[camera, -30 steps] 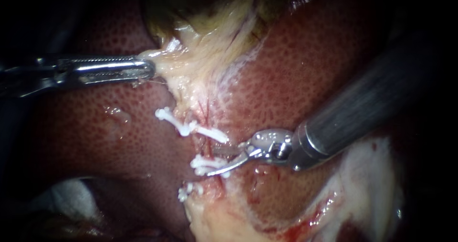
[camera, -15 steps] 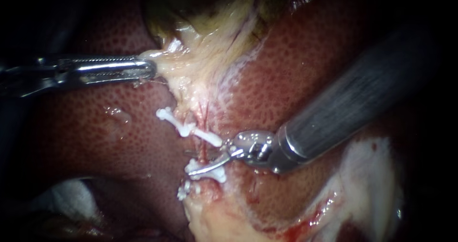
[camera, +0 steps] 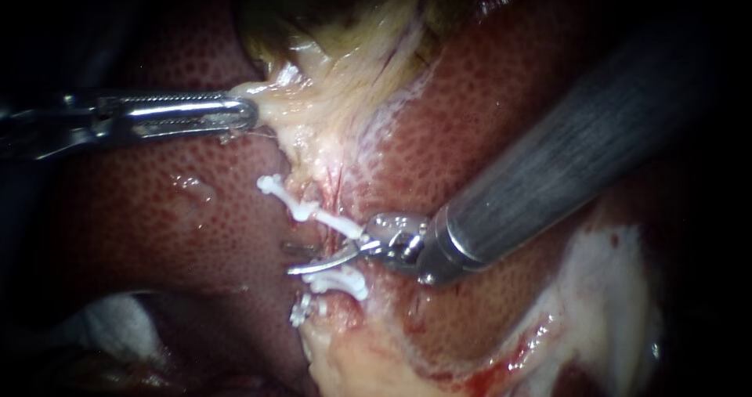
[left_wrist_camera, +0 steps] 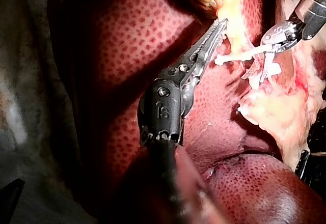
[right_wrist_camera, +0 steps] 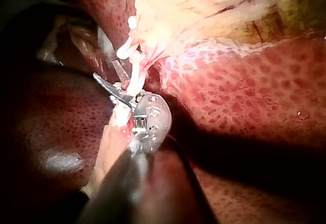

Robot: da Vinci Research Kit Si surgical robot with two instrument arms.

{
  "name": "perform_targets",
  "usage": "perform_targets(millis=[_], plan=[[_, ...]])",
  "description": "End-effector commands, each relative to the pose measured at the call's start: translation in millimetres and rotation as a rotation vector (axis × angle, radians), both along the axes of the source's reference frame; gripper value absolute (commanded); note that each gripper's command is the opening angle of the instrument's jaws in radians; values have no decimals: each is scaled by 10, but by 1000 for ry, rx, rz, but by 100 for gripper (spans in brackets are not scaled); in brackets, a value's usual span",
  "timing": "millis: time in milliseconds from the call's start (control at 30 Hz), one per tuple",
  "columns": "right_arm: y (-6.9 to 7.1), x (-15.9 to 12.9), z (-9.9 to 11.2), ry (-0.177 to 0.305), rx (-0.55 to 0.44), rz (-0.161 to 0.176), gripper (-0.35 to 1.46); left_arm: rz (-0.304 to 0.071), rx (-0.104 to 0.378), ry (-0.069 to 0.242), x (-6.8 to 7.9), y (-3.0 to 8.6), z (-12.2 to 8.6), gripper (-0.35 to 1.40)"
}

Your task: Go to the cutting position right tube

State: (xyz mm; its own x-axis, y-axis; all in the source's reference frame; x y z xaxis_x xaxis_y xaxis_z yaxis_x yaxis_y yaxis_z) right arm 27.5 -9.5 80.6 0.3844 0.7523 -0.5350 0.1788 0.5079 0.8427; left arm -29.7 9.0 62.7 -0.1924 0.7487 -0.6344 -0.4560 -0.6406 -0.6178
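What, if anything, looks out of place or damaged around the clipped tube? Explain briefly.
Nothing stands out. The white clips sit across the tube, the right instrument's open jaws reach across it between two clips, and the left instrument grips pale tissue.

thin reddish tube point(camera: 338, 196) runs down between white clips point(camera: 307, 209).

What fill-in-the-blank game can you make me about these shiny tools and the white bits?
1. The left instrument is clamped ____ on the pale tissue.
2. The right instrument pokes in ____ the upper clip and the lower clip.
3. The speckled liver all around is dark ____.

Missing words: shut; between; red.
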Motion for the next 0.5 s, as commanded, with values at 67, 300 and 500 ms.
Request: perform_targets(millis=[67,300,500], plan=[[0,0,0,0,1,-1,41,0,0,0,0,0,0,-35],[0,-1,0,0,1,-1,32,0,0,0,0,0,0,-35],[0,-1,1,0,1,-2,34,0,0,0,0,0,1,-35]])
